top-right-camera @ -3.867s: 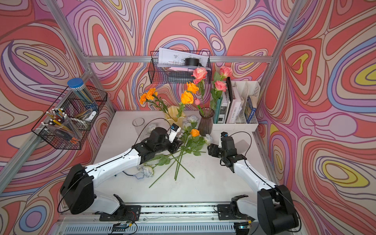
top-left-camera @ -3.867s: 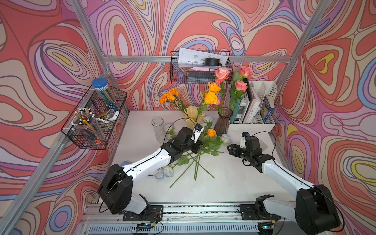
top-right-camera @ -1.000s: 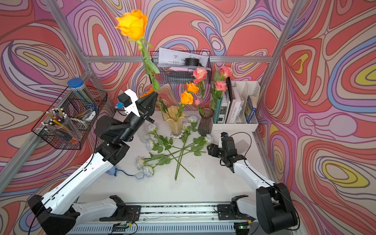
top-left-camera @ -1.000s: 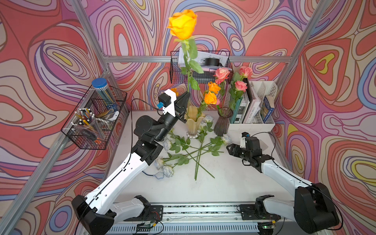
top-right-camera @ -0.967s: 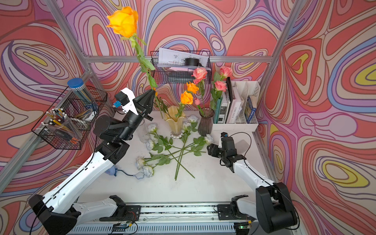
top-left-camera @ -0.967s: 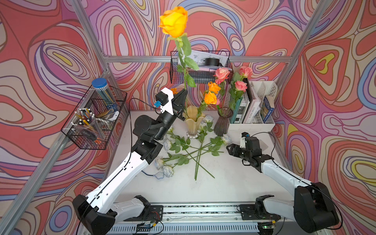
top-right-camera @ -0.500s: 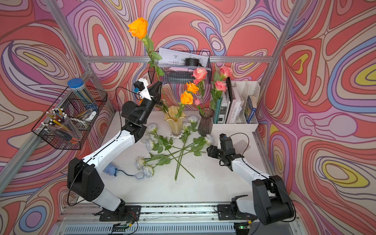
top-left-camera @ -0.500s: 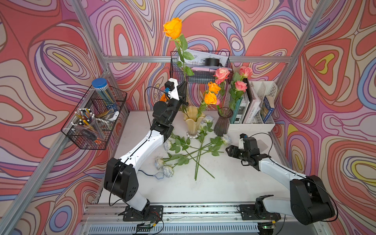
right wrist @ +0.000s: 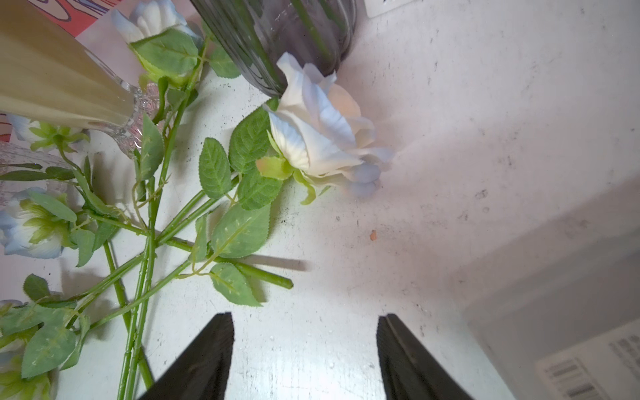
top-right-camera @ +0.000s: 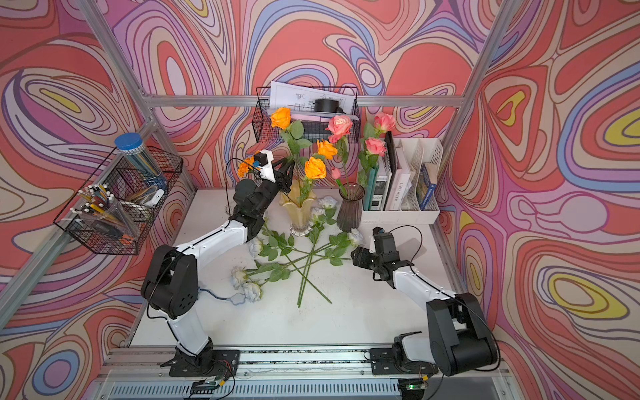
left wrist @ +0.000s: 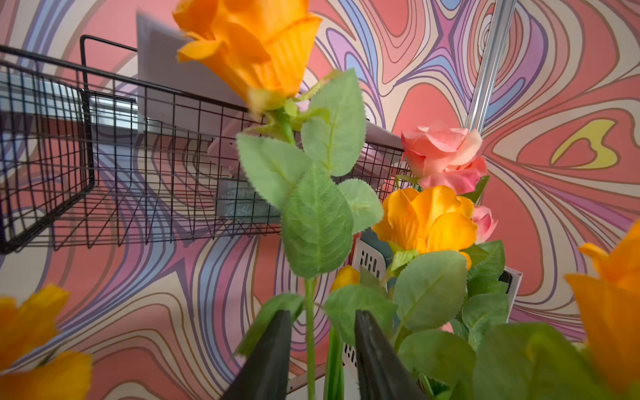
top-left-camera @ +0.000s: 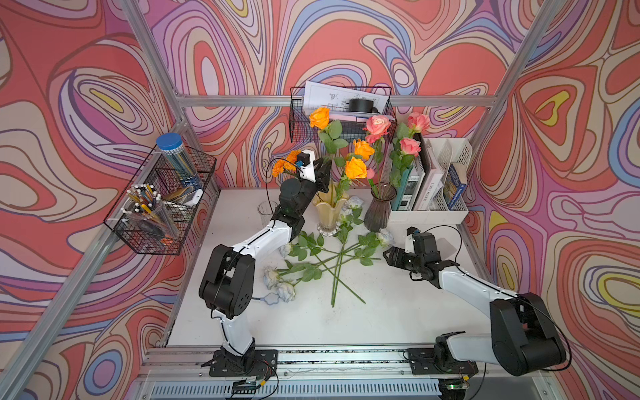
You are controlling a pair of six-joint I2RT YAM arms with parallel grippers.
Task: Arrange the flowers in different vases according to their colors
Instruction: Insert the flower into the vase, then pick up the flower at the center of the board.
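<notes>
The tall orange rose stands with its stem down in the yellow ruffled vase, among other orange flowers. My left gripper is open well above the vase's rim, with that stem running loose between its fingers. Pink roses stand in the dark purple vase. The clear glass vase stands behind the left arm. White roses lie crossed on the table. My right gripper hovers open and holds nothing, beside one white rose.
A black wire basket hangs on the back wall just behind the blooms. Another basket on the left wall holds pens and a blue-lidded tube. A white file organizer with books stands at the back right.
The left arm brought the orange rose down from high up into the yellow vase, and its jaws have come apart off the stem. The right arm has stayed put.
</notes>
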